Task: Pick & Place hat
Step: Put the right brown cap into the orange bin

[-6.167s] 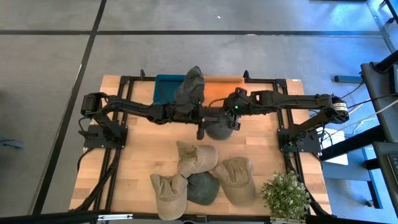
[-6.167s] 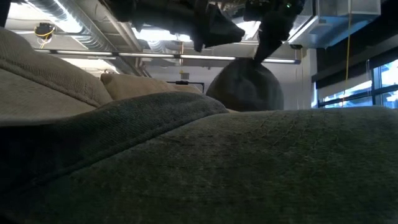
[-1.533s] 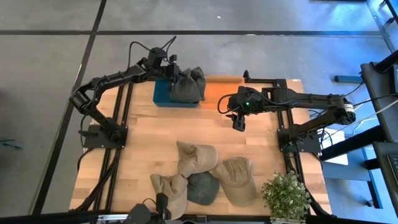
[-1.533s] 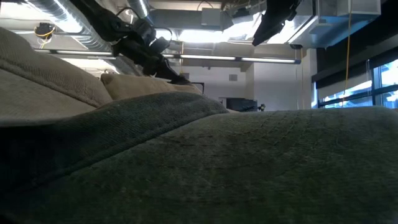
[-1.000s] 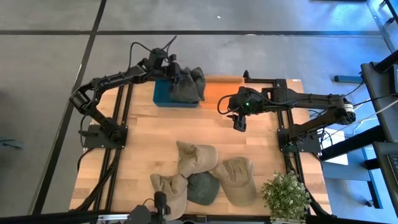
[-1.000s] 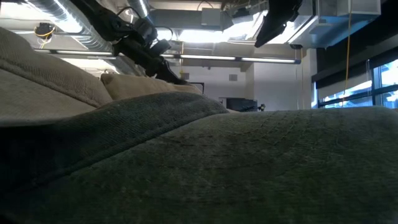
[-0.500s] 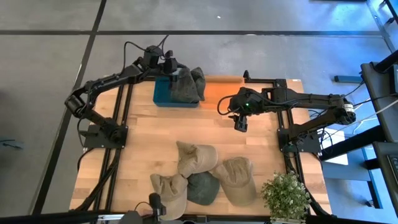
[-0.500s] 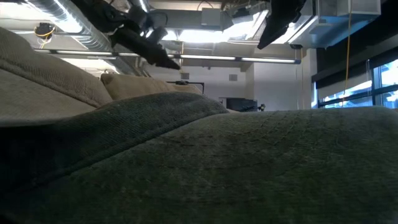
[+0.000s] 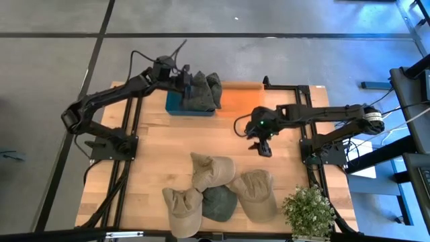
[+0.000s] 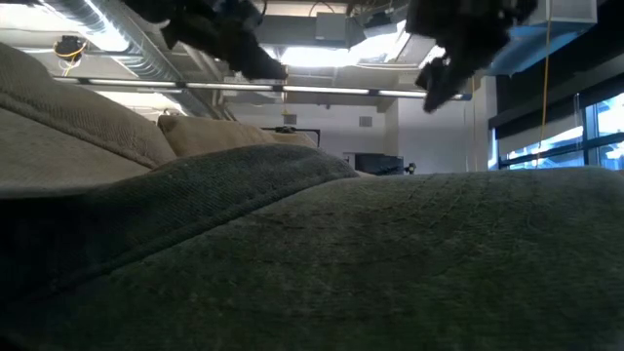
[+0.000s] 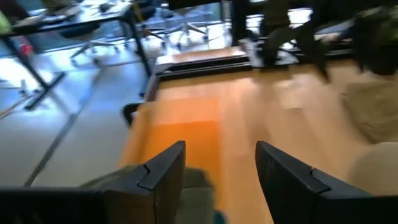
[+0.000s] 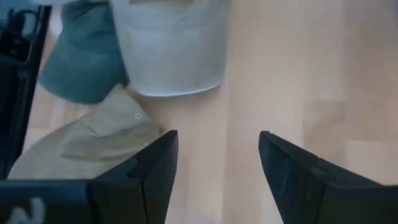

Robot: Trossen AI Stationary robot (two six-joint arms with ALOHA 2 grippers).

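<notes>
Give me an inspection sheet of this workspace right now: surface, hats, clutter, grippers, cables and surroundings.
Surface: wooden table, orange patch at far edge.
Job's things: dark hat lying on teal tray; four hats heaped at near edge.
Clutter: potted plant at near right corner.
Grippers: left gripper open, beside the tray hat; right gripper open, empty, above mid-table.
Cables: wires on the left arm.
Surroundings: grey floor, desks beyond.
</notes>
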